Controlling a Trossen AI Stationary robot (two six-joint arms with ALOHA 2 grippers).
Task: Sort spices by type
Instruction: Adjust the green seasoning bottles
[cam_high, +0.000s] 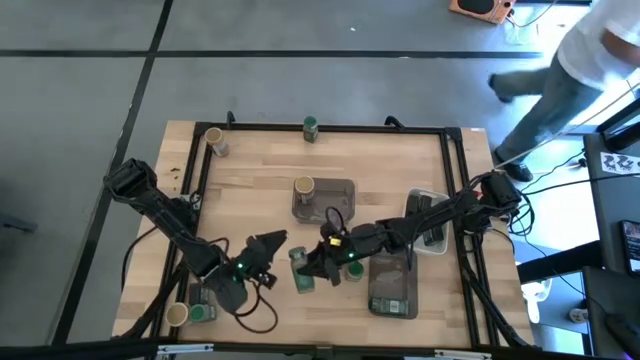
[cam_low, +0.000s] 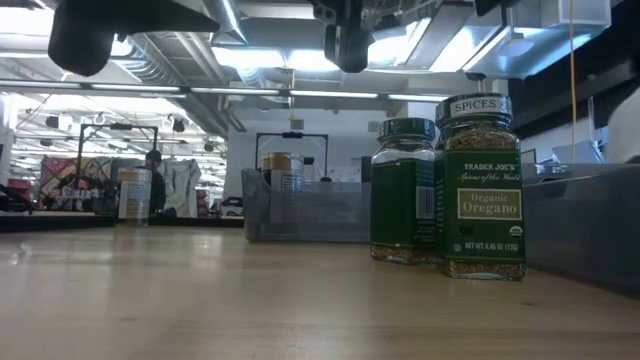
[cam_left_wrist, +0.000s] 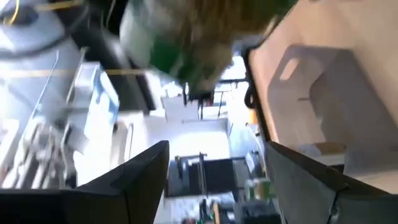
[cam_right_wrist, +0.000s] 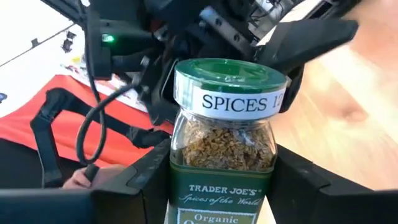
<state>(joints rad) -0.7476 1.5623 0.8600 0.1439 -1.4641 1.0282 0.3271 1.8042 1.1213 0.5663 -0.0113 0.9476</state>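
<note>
A green-lidded jar (cam_right_wrist: 221, 143) labelled Organic Oregano sits between the fingers of my right gripper (cam_right_wrist: 221, 186), which hovers over the table's near middle (cam_high: 322, 262). In the high view this jar shows between the grippers. My left gripper (cam_left_wrist: 217, 180) is open and points at the jar (cam_left_wrist: 186, 43) from the left, close to its lid; whether it touches, I cannot tell. It also shows in the high view (cam_high: 270, 246). Below, two more green-lidded jars (cam_low: 484, 190) (cam_low: 404, 190) stand on their bases on the table. My right gripper pinches the jar's glass body (cam_right_wrist: 181, 186), below the green lid, between its two fingers (cam_right_wrist: 146, 183), one on each side. The fingers come nearly level from the table's right. The jar is lifted clear of the table.
A grey tray (cam_high: 335, 205) holds a tan-lidded jar (cam_high: 303, 187). A dark tray (cam_high: 392, 285) and a white tray (cam_high: 430, 225) lie at the right. More jars stand at the far edge (cam_high: 310, 127) (cam_high: 213, 140) and near-left corner (cam_high: 190, 313). A person (cam_high: 575, 70) walks beyond the far right.
</note>
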